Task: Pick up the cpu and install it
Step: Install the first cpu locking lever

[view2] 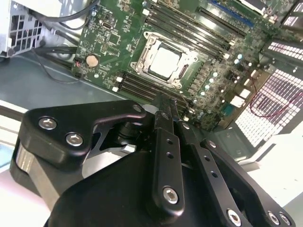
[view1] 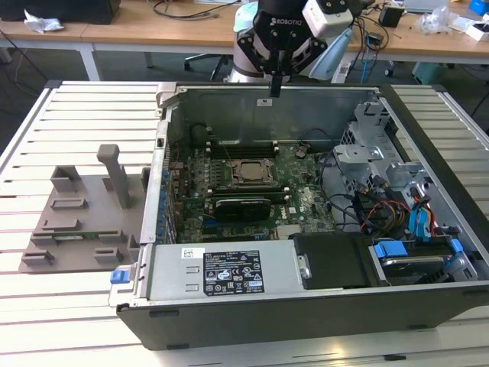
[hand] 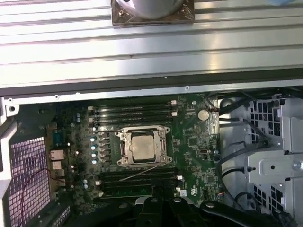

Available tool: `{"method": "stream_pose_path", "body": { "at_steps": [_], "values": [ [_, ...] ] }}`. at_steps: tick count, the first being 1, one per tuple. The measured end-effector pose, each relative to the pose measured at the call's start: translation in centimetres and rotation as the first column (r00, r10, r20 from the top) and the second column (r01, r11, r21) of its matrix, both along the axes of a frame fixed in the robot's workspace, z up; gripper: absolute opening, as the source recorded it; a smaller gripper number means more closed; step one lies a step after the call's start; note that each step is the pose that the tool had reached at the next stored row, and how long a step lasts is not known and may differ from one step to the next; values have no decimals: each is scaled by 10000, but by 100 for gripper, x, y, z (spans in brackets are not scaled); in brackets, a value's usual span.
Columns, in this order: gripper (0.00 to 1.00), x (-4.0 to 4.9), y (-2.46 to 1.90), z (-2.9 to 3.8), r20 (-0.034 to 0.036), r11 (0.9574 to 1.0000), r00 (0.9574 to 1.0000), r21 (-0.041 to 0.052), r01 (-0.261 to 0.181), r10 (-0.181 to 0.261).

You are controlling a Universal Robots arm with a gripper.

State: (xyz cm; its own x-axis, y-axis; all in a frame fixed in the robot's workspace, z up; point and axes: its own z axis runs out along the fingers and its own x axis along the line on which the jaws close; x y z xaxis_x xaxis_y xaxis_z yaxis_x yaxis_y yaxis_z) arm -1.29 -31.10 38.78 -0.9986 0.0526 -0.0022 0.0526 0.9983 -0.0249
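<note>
Inside the open dark metal computer case [view1: 306,317], the flat square silver-grey cpu [hand: 143,145] lies in the green motherboard's [hand: 194,142] socket, so placing looks done; latching I cannot tell. The black gripper [view1: 273,86] hovers above the motherboard, fingers pressed together, empty.

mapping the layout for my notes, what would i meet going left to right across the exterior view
grey plastic fixture → cpu → silver drive cage → blue cables
</note>
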Motion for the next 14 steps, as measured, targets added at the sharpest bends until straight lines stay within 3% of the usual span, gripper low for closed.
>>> {"method": "stream_pose_path", "body": {
  "at_steps": [1, 2, 4, 5, 10, 14],
  "values": [
    [11, -1, -1, 1, 0, 9999, 9999, 10, -123, 123],
    [11, -1, -1, 1, 1, 9999, 9999, 85, -132, 132],
    [11, 0, 0, 0, 5, 9992, 9999, 385, -136, 136],
    [11, -1, 0, 0, 6, 9990, 9999, 433, -136, 135],
    [11, -18, 0, -7, 6, 9989, 9999, 446, -137, 136],
    [11, -181, 0, -59, 5, 9989, 9999, 445, -136, 136]
  ]
}}
